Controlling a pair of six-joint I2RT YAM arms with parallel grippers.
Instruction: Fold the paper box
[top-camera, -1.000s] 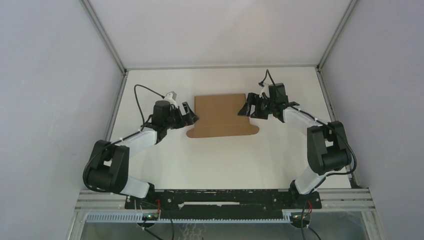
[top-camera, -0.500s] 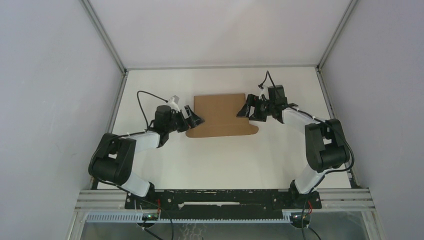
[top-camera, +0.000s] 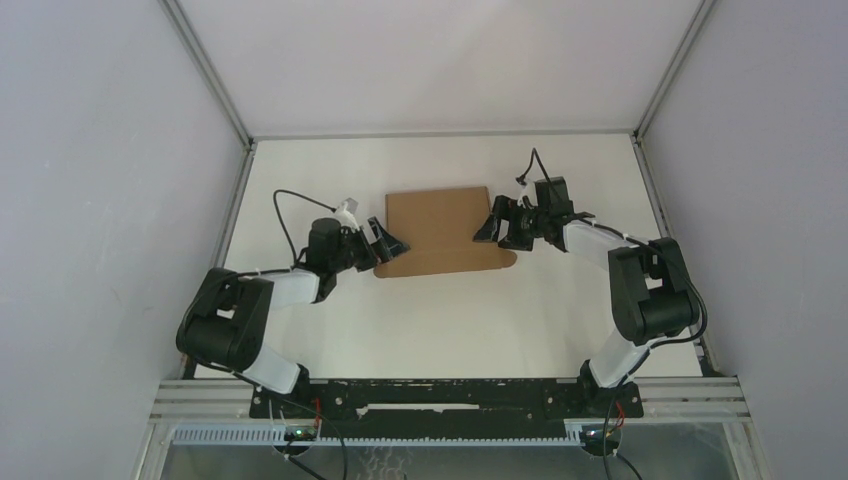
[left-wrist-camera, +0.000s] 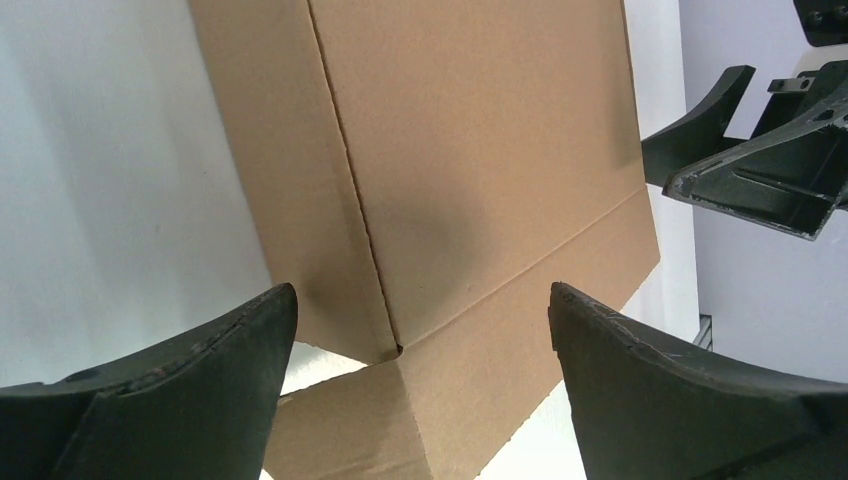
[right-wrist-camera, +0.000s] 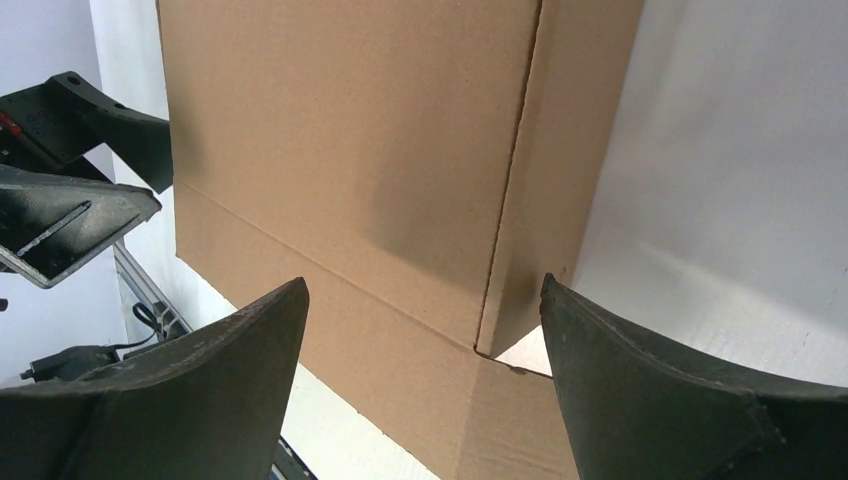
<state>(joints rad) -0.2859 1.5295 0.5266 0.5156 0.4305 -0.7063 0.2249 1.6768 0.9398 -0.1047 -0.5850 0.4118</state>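
The paper box (top-camera: 440, 232) lies flat on the white table (top-camera: 440, 320), toward 12 o'clock from its middle. The left gripper (top-camera: 388, 240), jaws wide, is at the box's 8 o'clock corner. The right gripper (top-camera: 485, 222), also wide, is at its 3 o'clock edge. Neither holds it.

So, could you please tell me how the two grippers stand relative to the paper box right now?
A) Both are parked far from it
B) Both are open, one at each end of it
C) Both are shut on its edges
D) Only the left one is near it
B: the left gripper and the right gripper show widely spread jaws at opposite ends of the paper box.
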